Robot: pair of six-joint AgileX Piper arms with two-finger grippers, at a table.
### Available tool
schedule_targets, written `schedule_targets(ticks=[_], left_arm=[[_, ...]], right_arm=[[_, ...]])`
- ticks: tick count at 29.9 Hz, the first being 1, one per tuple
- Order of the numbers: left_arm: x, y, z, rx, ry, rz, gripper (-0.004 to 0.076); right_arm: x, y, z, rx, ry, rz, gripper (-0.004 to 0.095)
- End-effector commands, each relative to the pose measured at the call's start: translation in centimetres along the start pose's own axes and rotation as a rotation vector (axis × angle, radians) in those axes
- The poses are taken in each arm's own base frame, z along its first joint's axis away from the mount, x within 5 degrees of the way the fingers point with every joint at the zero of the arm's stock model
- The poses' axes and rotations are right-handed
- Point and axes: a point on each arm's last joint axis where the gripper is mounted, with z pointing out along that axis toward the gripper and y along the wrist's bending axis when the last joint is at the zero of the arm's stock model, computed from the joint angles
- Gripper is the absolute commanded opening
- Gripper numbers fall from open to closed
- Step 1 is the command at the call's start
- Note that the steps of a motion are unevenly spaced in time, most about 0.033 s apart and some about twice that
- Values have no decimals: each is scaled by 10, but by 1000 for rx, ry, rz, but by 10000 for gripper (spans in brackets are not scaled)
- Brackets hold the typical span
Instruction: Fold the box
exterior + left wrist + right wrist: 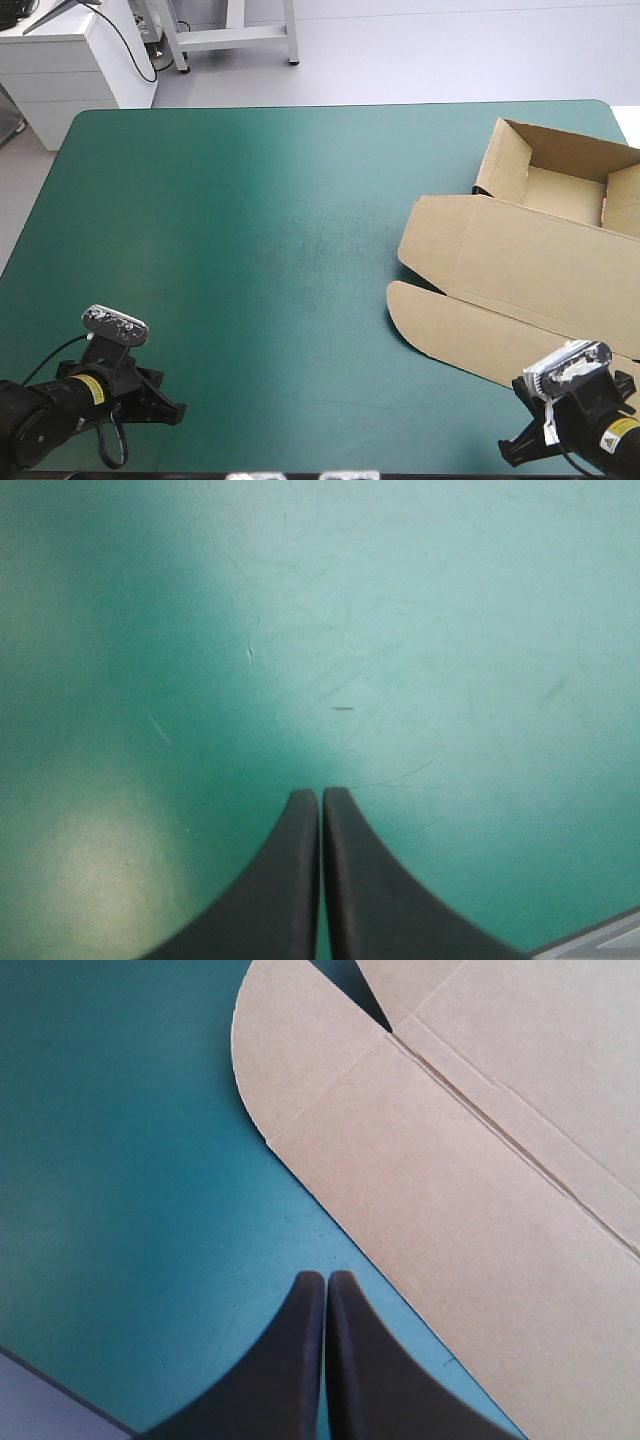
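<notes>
Now | box (530, 235): tray walls up, lid (500, 300) flat, likely mostly folded | right gripper (326, 1278): just beside lid, fingers pressed together, empty | left gripper (321, 796): well apart from box, likewise.

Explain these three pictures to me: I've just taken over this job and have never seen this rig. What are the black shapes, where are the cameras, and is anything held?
The machine is a robot with two arms at a table with a teal-green cover. The high view looks down from behind it. The left gripper is at the near left and the right gripper at the near right. The other two pictures come from cameras on the wrists, each looking along its own gripper. The black arch in each is that gripper's two fingers, pressed shut. The left one has only bare cover ahead. The right one points at the cover just beside the edge of the brown box. The box's tray stands open at the far right, and its lid lies flat, with a rounded flap toward the table's middle. Nothing is held.
</notes>
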Motion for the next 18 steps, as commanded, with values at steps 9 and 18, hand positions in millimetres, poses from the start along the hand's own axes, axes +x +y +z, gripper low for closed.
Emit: schedule_targets(ticks=[9,18], left_arm=[[18,0,27,5,56,-1,-8],[26,1,32,-3,104,2,-8]], right_arm=[[15,4,-1,19,-101,-9,-6],[29,2,18,11,-47,11,-6]])
